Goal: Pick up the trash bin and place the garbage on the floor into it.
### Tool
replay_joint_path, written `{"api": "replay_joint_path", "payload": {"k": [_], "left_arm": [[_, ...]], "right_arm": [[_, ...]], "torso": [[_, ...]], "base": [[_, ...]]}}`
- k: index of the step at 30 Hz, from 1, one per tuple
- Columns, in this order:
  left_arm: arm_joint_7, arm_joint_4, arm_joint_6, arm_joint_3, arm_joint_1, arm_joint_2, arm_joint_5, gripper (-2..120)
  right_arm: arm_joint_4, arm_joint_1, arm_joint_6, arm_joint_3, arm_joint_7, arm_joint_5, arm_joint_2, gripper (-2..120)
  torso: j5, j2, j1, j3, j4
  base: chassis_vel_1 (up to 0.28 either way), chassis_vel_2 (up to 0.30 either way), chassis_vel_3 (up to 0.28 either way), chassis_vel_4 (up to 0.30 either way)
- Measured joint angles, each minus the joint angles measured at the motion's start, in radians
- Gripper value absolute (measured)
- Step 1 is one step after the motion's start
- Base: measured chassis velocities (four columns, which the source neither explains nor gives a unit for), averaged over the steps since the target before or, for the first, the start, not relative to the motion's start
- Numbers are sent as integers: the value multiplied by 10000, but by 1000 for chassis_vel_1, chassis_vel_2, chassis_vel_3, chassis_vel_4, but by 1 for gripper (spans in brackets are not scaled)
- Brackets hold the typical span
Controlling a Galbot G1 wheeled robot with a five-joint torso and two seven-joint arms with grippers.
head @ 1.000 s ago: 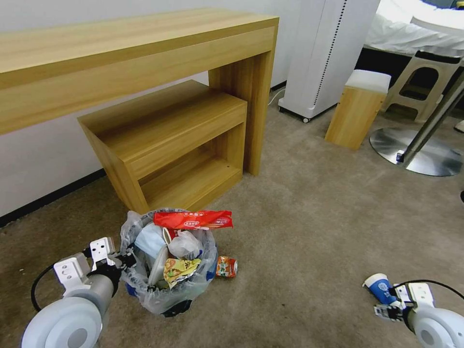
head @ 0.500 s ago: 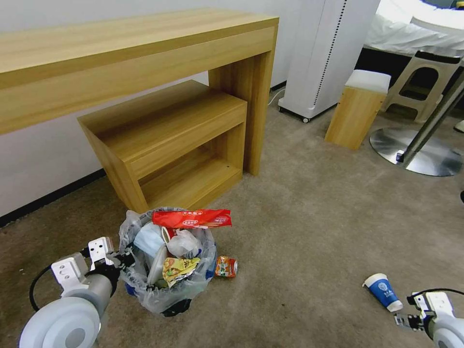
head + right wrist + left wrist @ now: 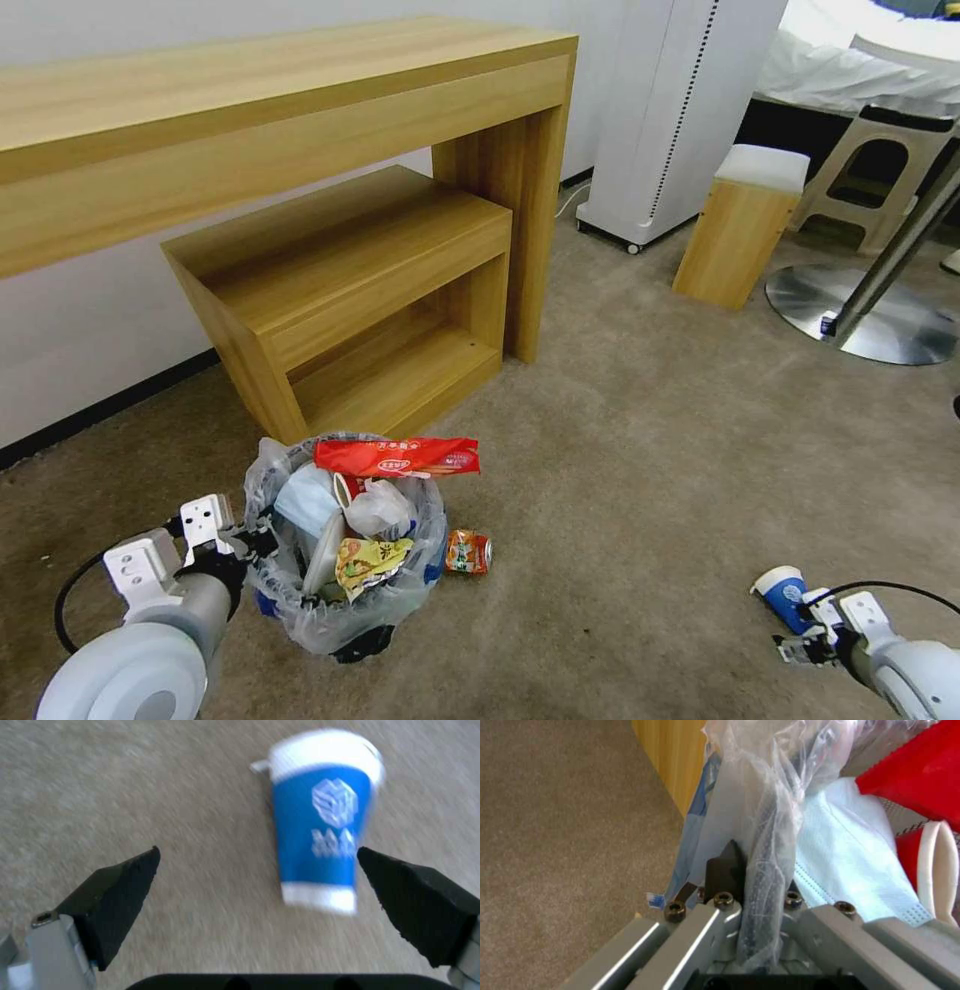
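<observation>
While the left hand (image 3: 235, 540) stays clamped on the trash bin (image 3: 345, 545) rim, the right hand (image 3: 257, 888), fingers wide apart, hovers over the blue-white cup (image 3: 320, 821) lying on the floor (image 3: 640, 470), apparently lengthwise between them.

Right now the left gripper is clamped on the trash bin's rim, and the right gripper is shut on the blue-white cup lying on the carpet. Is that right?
Not quite. The left gripper is clamped on the trash bin rim, but the right gripper is open: the right wrist view shows its fingers spread apart, the blue-white cup lying untouched on the carpet.
</observation>
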Motion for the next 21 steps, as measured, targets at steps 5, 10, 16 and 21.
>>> {"api": "replay_joint_path", "payload": {"k": [5,10,16,21], "left_arm": [[-49,-22,16,34,19,-7,82,1],[-85,-23,25,106,11,-50,178,1],[-96,24,29,128,-57,-70,206,1],[-97,82,31,165,-82,-100,217,1]], "right_arm": [[-761,695,723,-161,-1084,-475,95,100],[-1311,1200,883,-362,-1408,-868,158,100],[-2168,1657,1204,-446,-1654,-1381,168,100],[-2335,1695,1221,-435,-1643,-1569,173,100]], "torso": [[-2,0,1,0,0],[-2,0,1,0,0],[-2,0,1,0,0],[-2,0,1,0,1]], "base": [[0,0,0,0],[0,0,0,0],[0,0,0,0],[0,0,0,0]]}}
